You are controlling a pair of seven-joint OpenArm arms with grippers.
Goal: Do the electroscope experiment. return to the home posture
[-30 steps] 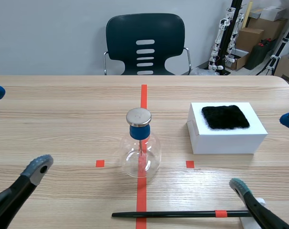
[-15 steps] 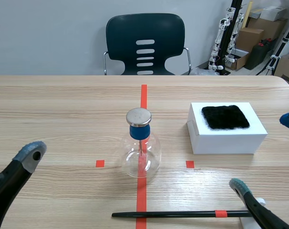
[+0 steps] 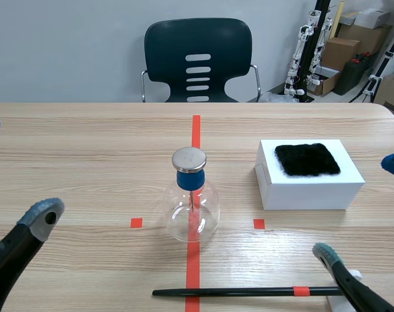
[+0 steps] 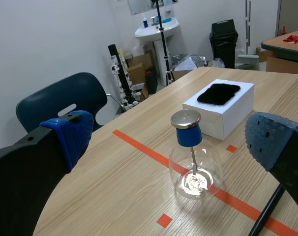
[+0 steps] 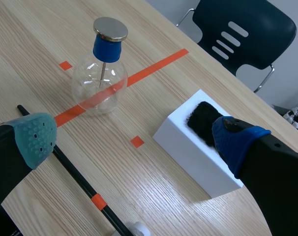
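The electroscope [image 3: 192,208], a clear round flask with a blue stopper and a flat metal disc on top, stands upright on the wooden table [image 3: 86,149], on the long orange-red tape line, between two small tape squares. A thin stem hangs down from the stopper inside the glass. Nearer the robot, apart from the flask, a black rod [image 3: 242,292] with an orange-red band lies flat across the tape line; its right end meets a small white object [image 3: 350,284]. To the right of the flask sits a white box [image 3: 309,179] with a black fur pad [image 3: 307,159] on top. The left gripper [image 3: 17,171] and the right gripper [image 3: 358,208] are held well above the table at its sides, both spread wide and holding nothing. A dark chair [image 3: 197,60] stands beyond the table's far edge.
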